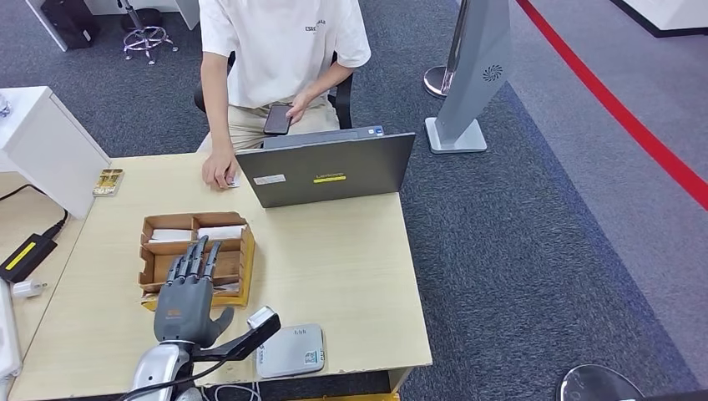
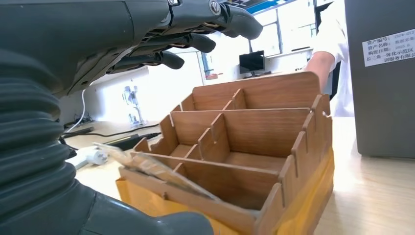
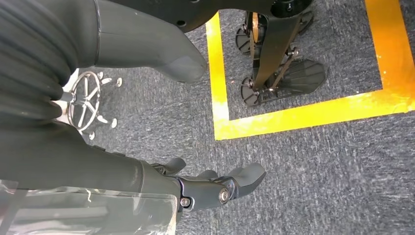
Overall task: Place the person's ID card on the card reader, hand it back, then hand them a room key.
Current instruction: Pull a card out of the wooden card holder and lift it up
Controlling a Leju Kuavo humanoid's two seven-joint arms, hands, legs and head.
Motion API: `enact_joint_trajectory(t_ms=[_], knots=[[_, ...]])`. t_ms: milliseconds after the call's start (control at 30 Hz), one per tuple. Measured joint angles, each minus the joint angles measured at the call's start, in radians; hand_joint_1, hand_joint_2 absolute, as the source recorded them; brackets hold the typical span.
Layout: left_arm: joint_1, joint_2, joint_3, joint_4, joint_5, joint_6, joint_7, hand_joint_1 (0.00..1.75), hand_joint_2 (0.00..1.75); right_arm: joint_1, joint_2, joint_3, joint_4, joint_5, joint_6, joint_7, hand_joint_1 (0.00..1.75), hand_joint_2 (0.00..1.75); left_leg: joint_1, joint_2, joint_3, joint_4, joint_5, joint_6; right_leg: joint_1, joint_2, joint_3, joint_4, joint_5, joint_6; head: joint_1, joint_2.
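The left hand (image 1: 187,288) is held flat above the wooden card organizer (image 1: 197,258), fingers extended and apart, nothing grasped. The right hand (image 3: 205,188) hangs over carpet, loosely uncurled and empty. A yellow "Lenovo" label is seen on the laptop (image 1: 327,170). The ID card (image 1: 233,180) is kept under the person's hand (image 1: 219,170); the card reader (image 1: 290,350) lies near the table's front edge.

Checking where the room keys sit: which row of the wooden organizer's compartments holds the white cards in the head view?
The row farthest from the robot: the wooden organizer shows white cards in both far compartments, beyond the left hand hovering over the nearer rows.
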Motion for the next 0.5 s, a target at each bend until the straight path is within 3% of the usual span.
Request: enact_joint_trajectory(t_ms=[167,500], knots=[[0.059,0.016,0.0,-0.072,0.001,-0.002,0.0,0.0,1.75,0.001,0.003,-0.01,0.0,-0.002,-0.008,0.005,0.0,1.75,0.0,-0.001,-0.001,0.0,0.0,0.0,0.0,-0.001,-0.001,0.0,-0.001,0.0,0.0,0.0],[0.071,0.02,0.0,-0.128,0.001,-0.014,0.0,0.0,1.75,0.001,0.004,-0.01,0.0,0.01,-0.011,0.001,0.0,1.75,0.0,-0.001,-0.001,0.0,0.0,0.0,0.0,-0.001,-0.001,0.0,0.0,0.0,0.0,0.0]])
